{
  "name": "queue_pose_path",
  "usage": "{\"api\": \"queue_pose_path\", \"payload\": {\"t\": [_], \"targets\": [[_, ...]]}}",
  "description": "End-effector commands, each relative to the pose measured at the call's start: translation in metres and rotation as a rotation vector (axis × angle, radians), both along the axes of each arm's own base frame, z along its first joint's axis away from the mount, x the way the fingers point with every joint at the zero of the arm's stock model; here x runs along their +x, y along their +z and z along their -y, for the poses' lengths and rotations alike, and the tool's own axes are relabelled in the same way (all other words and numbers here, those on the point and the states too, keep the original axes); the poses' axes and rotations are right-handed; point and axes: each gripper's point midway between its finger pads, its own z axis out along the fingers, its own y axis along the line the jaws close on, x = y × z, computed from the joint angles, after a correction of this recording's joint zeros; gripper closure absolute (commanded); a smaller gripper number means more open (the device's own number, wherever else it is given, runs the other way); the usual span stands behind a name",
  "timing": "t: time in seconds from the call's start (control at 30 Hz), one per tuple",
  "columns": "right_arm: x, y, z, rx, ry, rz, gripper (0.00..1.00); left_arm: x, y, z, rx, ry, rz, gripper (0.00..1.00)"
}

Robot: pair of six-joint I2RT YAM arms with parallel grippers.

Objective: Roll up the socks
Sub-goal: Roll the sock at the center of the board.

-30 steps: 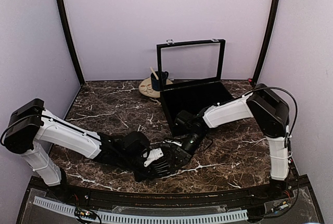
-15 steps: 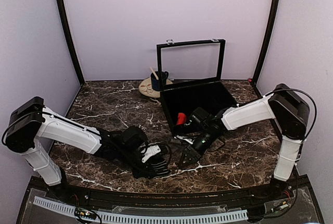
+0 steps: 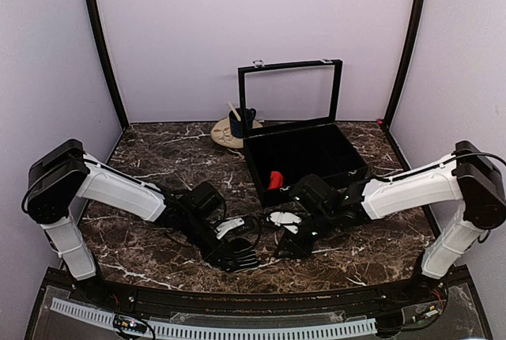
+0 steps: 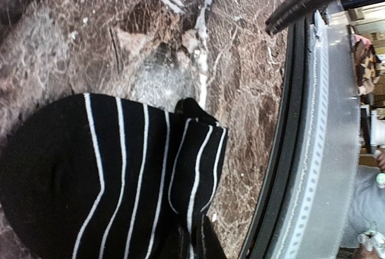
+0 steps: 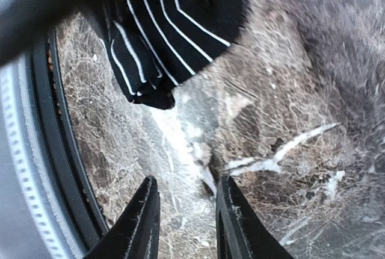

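Judging the roll half-made, we find our left gripper (image 3: 237, 251) closed on the black white-striped sock (image 4: 108, 174) near the marble table's (image 3: 158, 158) front edge, so our right gripper (image 5: 183, 187), fingers apart and empty, should next tuck its loose end.

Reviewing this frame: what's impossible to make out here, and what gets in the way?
Fingers of the left gripper: left wrist view, only the tips in view, black on the black striped sock; overhead, dark on dark.
Red item: overhead, tiny, partly behind the black box wall; sock or not, unclear.
Sock's upper end: right wrist view, behind a blurred dark shape.
One sock or a pair: unclear in every view.
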Motion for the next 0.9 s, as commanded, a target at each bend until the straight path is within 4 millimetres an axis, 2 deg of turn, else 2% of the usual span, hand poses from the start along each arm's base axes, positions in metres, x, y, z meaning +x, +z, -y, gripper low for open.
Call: {"api": "queue_pose_path", "payload": {"t": [0.0,0.3,0.5,0.87], "targets": [[0.008,0.018,-0.012,0.012,0.007,0.256,0.70,-0.018,-0.006,-0.015,0.034,-0.014,-0.184,1.00],[-0.018,0.022,-0.037,-0.021,0.145,0.442,0.69,-0.012,-0.008,-0.015,0.014,-0.006,-0.273,1.00],[-0.036,0.009,-0.059,-0.058,0.259,0.481,0.69,-0.016,-0.012,-0.019,0.023,-0.024,-0.308,1.00],[-0.044,-0.003,-0.084,-0.084,0.359,0.508,0.68,-0.018,-0.013,-0.024,0.032,-0.045,-0.317,1.00]]}}
